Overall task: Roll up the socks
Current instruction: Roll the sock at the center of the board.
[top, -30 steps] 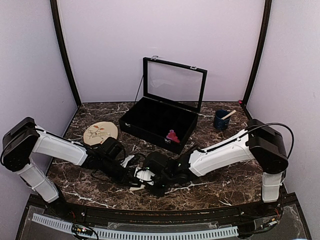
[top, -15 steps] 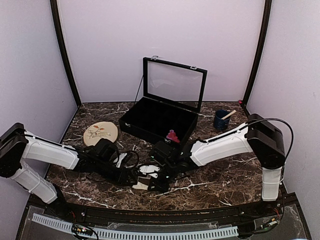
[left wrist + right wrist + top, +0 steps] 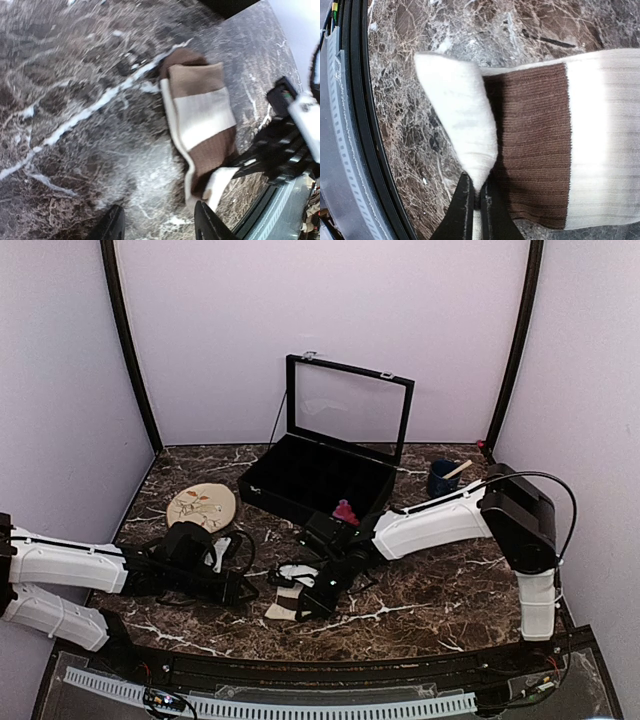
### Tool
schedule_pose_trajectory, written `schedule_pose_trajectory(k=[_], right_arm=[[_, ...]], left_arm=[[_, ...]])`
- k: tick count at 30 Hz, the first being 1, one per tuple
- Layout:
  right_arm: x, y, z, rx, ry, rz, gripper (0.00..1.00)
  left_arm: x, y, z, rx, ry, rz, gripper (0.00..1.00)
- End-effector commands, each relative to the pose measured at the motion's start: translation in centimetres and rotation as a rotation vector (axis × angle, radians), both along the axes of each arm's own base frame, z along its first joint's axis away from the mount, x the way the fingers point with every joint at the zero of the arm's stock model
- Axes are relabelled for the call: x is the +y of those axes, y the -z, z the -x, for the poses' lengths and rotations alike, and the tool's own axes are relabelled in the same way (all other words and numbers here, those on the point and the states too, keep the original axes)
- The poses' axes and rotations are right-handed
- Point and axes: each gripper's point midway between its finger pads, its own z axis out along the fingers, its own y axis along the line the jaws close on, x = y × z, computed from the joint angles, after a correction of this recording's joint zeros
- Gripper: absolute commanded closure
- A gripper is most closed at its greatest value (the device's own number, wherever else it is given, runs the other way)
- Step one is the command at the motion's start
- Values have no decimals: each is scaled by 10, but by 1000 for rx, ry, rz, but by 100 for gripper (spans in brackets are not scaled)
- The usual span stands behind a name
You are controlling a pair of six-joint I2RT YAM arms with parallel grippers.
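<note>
Jaws on the right arm (image 3: pixel 430 525) clamped on the cream sock (image 3: pixel 535 140), left ones apart

Right jaws are pinching the white tip of that brown-banded sock, with the tip lifted and folded over. The rest lies flat on the marble surface (image 3: pixel 430 600) just in front of the black box (image 3: pixel 300 472). Left arm (image 3: pixel 70 565) has its jaws spread with nothing between them, low over the surface near the sock. Pink sock (image 3: pixel 346 512) sits inside the box, at its near right corner.
</note>
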Motion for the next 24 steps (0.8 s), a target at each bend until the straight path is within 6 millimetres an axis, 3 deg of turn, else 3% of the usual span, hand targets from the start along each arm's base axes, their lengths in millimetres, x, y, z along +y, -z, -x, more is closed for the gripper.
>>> schedule_pose_trajectory(k=[1,5,14,24], right_arm=[[-16,19,7,100,10,105,100],[-15,16,2,127,18,107,100],[-15,16,-1,184,21,124,100],[-16,16,-3,220,21,142,100]], left_arm=[[-4,-17,0,-143,42,-6,50],[-12,-27,10,-241,108,-42,50],[-16,-29,20,-355,162,-147,51],[-56,-39,41,-620,399,-302,52]])
